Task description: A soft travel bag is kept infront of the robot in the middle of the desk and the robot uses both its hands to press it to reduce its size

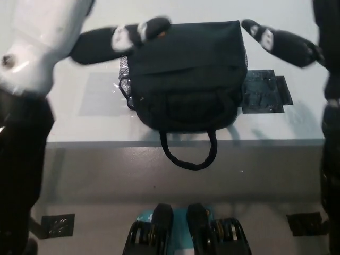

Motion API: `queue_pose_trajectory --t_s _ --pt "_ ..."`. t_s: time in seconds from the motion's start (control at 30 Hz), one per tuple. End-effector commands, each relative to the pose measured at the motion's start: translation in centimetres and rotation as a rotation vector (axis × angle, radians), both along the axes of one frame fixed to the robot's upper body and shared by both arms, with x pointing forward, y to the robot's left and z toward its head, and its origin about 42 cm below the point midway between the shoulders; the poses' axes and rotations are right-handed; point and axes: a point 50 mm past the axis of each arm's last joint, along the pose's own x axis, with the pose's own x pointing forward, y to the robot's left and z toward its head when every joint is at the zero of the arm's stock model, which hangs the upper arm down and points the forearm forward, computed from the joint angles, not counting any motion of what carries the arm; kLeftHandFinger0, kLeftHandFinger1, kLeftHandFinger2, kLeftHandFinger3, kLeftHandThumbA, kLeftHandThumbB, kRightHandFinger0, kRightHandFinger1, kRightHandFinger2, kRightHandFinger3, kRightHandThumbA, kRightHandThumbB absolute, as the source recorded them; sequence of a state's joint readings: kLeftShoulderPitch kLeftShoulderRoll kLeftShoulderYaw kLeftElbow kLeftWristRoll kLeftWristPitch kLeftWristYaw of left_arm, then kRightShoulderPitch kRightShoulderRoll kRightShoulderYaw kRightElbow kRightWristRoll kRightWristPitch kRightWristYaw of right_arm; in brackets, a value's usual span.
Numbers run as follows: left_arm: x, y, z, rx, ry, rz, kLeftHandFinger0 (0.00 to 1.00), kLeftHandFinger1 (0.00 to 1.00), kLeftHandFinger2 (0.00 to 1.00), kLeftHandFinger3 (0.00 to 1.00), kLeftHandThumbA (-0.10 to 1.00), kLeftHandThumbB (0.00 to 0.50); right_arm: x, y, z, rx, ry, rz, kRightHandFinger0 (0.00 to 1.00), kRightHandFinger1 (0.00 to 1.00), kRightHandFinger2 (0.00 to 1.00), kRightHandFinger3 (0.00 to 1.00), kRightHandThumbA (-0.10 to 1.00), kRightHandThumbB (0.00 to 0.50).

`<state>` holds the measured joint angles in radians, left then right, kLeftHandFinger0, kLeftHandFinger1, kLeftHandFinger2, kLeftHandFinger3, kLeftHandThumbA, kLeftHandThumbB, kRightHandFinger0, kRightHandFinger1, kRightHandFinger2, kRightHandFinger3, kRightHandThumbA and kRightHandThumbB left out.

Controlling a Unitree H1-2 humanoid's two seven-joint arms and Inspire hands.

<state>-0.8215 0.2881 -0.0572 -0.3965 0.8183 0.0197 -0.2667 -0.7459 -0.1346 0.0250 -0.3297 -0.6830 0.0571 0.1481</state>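
Note:
A dark soft travel bag (186, 74) lies in the middle of the white desk (64, 125). Its carry handle (188, 156) hangs over the front edge. My white left hand (45, 40) is raised at the upper left, open, with one dark finger (119, 38) lying across the bag's far left corner and covering part of the orange label (160, 33). My black right hand (297, 45) comes in from the upper right, open, and one finger (263, 34) reaches to the bag's far right corner. Most of both hands is cut off by the picture's edge.
A black patch (265, 93) lies flat on the desk right of the bag, and a grey rectangle (98, 95) lies to its left. A mesh pocket (125, 69) runs along the bag's left side. The desk's front edge (79, 142) crosses the middle of the picture.

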Motion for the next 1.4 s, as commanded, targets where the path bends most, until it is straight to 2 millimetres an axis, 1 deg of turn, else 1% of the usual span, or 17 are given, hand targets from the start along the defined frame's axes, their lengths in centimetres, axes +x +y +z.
queue_pose_trajectory --t_s 0.0,0.17,0.23,0.33,0.53,0.63,0.73,0.9,1.0,1.1,1.13,1.17,1.2,1.23,1.27,1.3,1.37 --pt "2.7 -1.2 1.3 0.016 0.081 0.085 1.00 1.00 1.00 1.00 1.00 0.287 2.2 0.8 1.9 -0.011 0.025 -0.040 1.00 1.00 1.00 1.00 1.00 0.244" --pt "6.8 -2.0 1.6 0.052 0.143 0.129 1.00 1.00 1.00 1.00 1.00 0.265 5.8 2.1 2.4 -0.028 0.079 -0.078 1.00 1.00 1.00 1.00 1.00 0.226" --pt "8.7 -2.4 1.4 0.070 0.190 0.165 1.00 1.00 1.00 1.00 1.00 0.236 7.5 2.7 2.3 -0.058 0.120 -0.093 1.00 1.00 1.00 1.00 1.00 0.206" --pt "10.5 -2.5 0.8 0.071 0.243 0.206 1.00 1.00 1.00 1.00 1.00 0.225 9.5 3.3 2.2 -0.081 0.186 -0.112 1.00 1.00 1.00 1.00 1.00 0.206" --pt "13.5 -3.1 -1.0 0.056 0.338 0.223 1.00 1.00 1.00 1.00 1.00 0.247 12.6 3.9 0.5 -0.099 0.308 -0.133 1.00 1.00 1.00 1.00 1.00 0.207" --pt "14.2 -3.6 -1.2 0.045 0.371 0.227 1.00 1.00 1.00 1.00 1.00 0.254 13.5 4.2 -0.2 -0.108 0.344 -0.137 1.00 1.00 1.00 1.00 1.00 0.202" --pt "15.5 -4.3 -1.8 0.027 0.413 0.238 1.00 1.00 1.00 1.00 1.00 0.272 14.5 4.7 -1.1 -0.132 0.399 -0.157 1.00 1.00 1.00 1.00 1.00 0.231" --pt "17.0 -4.7 -3.2 -0.020 0.515 0.216 1.00 1.00 1.00 1.00 1.00 0.296 15.8 5.4 -2.8 -0.169 0.447 -0.189 1.00 1.00 1.00 1.00 1.00 0.226" --pt "17.8 -5.5 -4.4 -0.022 0.560 0.228 1.00 1.00 1.00 1.00 1.00 0.297 16.4 5.9 -3.9 -0.183 0.497 -0.205 1.00 1.00 1.00 1.00 1.00 0.192" --pt "18.0 -6.2 -4.8 -0.020 0.566 0.225 1.00 1.00 1.00 1.00 1.00 0.292 16.8 5.8 -4.3 -0.184 0.513 -0.209 1.00 1.00 1.00 1.00 1.00 0.191" --pt "18.1 -7.0 -4.8 -0.018 0.581 0.223 1.00 1.00 1.00 1.00 1.00 0.314 17.0 5.9 -4.6 -0.187 0.522 -0.212 1.00 1.00 1.00 1.00 1.00 0.158" --pt "18.1 -7.8 -5.0 -0.015 0.590 0.221 1.00 1.00 1.00 1.00 1.00 0.329 17.3 5.9 -4.9 -0.188 0.533 -0.208 1.00 1.00 1.00 1.00 1.00 0.149" --pt "18.2 -8.4 -5.1 -0.004 0.600 0.220 1.00 1.00 1.00 1.00 1.00 0.341 17.5 6.0 -5.3 -0.184 0.547 -0.197 1.00 1.00 1.00 1.00 1.00 0.166" --pt "18.3 -8.5 -5.1 0.000 0.605 0.220 1.00 1.00 1.00 1.00 1.00 0.354 17.6 6.0 -5.4 -0.182 0.551 -0.193 1.00 1.00 1.00 1.00 1.00 0.143" --pt "18.3 -8.7 -5.2 0.006 0.603 0.219 1.00 1.00 1.00 1.00 1.00 0.340 17.7 6.1 -5.6 -0.188 0.562 -0.194 1.00 1.00 1.00 1.00 1.00 0.145" --pt "18.4 -9.2 -5.4 0.016 0.604 0.223 1.00 1.00 1.00 1.00 1.00 0.331 18.0 6.4 -5.9 -0.204 0.571 -0.195 1.00 1.00 1.00 1.00 1.00 0.116" --pt "18.6 -9.3 -5.8 0.017 0.616 0.229 1.00 1.00 1.00 1.00 1.00 0.317 18.2 6.7 -6.4 -0.216 0.584 -0.195 1.00 1.00 1.00 1.00 1.00 0.113"
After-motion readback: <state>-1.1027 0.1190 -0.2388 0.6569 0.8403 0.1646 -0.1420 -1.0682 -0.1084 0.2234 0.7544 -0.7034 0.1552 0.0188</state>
